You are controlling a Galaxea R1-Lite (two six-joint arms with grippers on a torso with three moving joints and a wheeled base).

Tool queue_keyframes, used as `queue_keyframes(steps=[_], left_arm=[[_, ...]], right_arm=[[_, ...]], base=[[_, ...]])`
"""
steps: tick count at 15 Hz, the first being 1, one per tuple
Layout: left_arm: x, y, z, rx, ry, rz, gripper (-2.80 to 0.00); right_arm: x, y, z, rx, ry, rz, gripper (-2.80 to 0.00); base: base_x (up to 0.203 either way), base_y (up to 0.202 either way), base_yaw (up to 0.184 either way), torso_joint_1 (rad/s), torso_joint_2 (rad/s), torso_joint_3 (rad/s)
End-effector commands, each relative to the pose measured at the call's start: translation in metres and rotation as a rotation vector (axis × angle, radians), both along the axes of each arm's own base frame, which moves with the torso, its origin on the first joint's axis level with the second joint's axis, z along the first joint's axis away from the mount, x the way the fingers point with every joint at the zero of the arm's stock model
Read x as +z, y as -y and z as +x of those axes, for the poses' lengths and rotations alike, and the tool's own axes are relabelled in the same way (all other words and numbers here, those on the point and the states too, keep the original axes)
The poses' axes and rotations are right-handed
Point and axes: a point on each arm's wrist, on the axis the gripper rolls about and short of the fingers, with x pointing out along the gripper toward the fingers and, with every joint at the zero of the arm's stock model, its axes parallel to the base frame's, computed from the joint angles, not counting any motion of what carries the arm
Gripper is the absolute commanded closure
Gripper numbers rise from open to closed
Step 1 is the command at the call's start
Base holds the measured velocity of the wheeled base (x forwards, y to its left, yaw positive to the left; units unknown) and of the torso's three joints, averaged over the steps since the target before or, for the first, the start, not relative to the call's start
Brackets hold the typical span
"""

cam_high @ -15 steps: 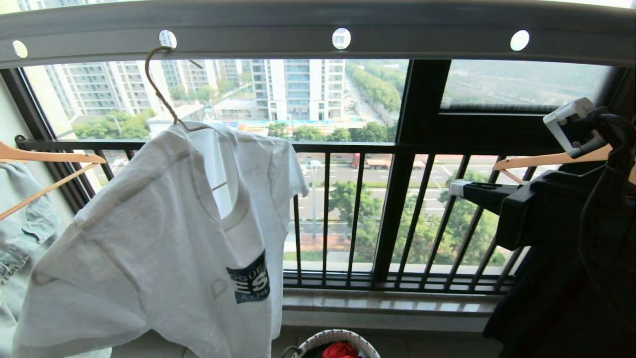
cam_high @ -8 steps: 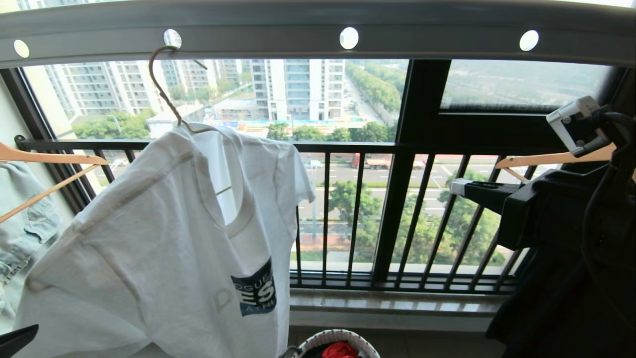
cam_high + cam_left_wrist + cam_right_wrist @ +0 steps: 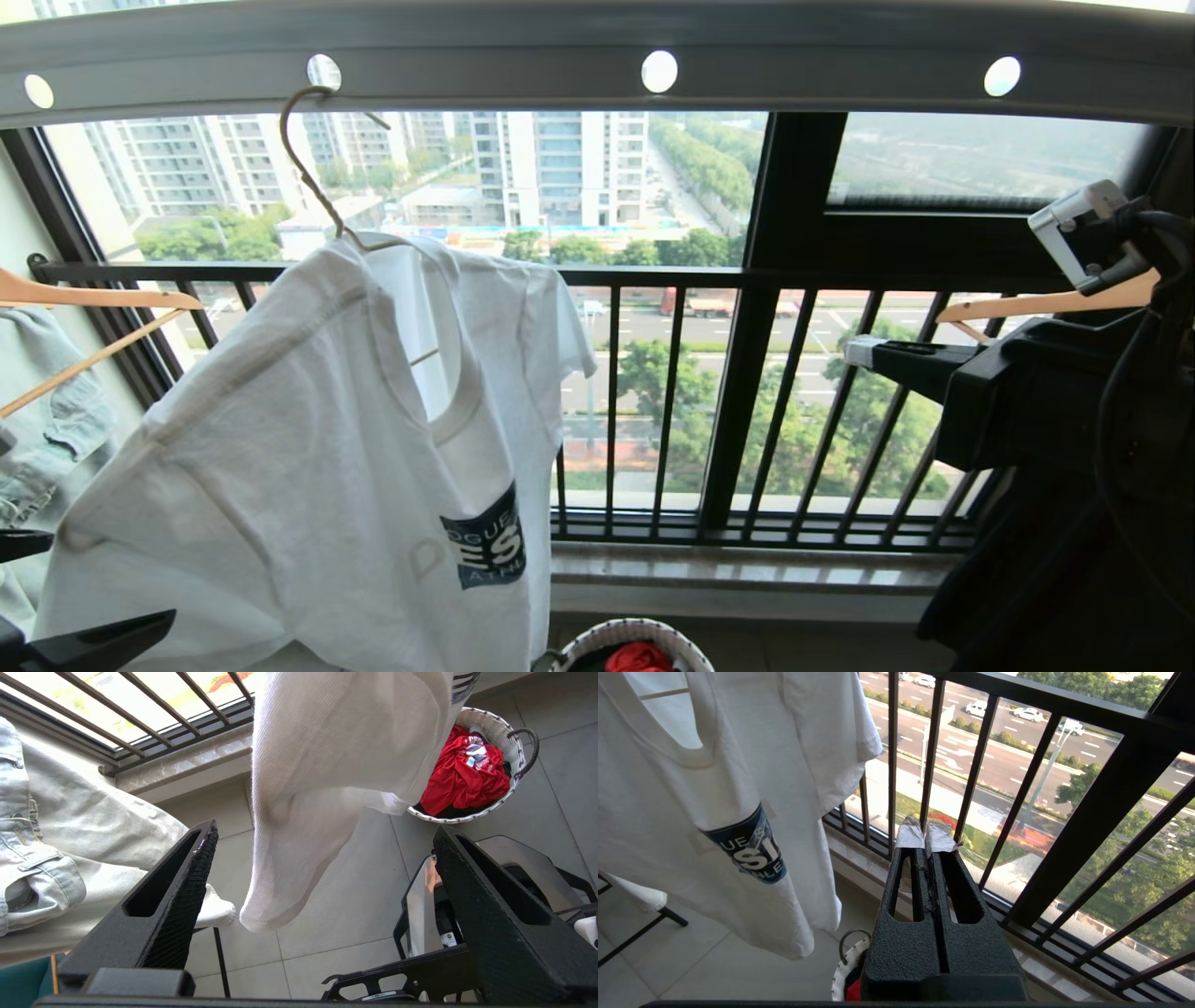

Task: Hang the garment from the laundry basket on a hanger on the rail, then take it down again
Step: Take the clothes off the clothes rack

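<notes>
Nearest to us, our left gripper has its jaws spread wide and empty; the low corner of the white T-shirt hangs in the gap between them, a little beyond the tips, touching neither. Past the jaws on one side a pale denim garment droops, and on the other side, farther off on the tiled floor, sits the laundry basket with a red cloth piled inside.

Our right gripper has its jaws pressed shut on nothing, taped tips level and aimed at the black balcony railing; the T-shirt's logo print hangs off to one side of them, apart.

Above, the shirt sits on the wire hanger, whose hook is caught in a hole of the grey rail. Wooden hangers show at both edges of the head view
</notes>
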Motion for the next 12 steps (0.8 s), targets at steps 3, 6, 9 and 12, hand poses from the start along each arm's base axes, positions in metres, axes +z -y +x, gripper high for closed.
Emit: queue_keyframes(steps=[3, 6, 9, 12], left_arm=[[-0.004, 0.003, 0.027, 0.013, -0.033, 0.009, -2.8], [-0.003, 0.003, 0.031, 0.02, -0.009, 0.008, -2.8], [-0.004, 0.003, 0.031, 0.021, -0.016, 0.005, -2.8], [-0.005, 0.003, 0.03, 0.018, -0.013, 0.005, 0.0]], right_arm=[[-0.001, -0.001, 0.001, 0.011, -0.005, -0.002, 0.0], [-0.001, -0.001, 0.001, 0.011, -0.005, -0.002, 0.0], [-0.002, -0.001, 0.001, 0.013, -0.007, -0.002, 0.0], [-0.002, -0.001, 0.001, 0.012, -0.008, -0.003, 0.0]], base=[[0.0, 0.0, 0.0, 0.0, 0.0, 0.0], [0.0, 0.0, 0.0, 0.0, 0.0, 0.0], [0.0, 0.0, 0.0, 0.0, 0.0, 0.0], [0.0, 0.0, 0.0, 0.0, 0.0, 0.0]])
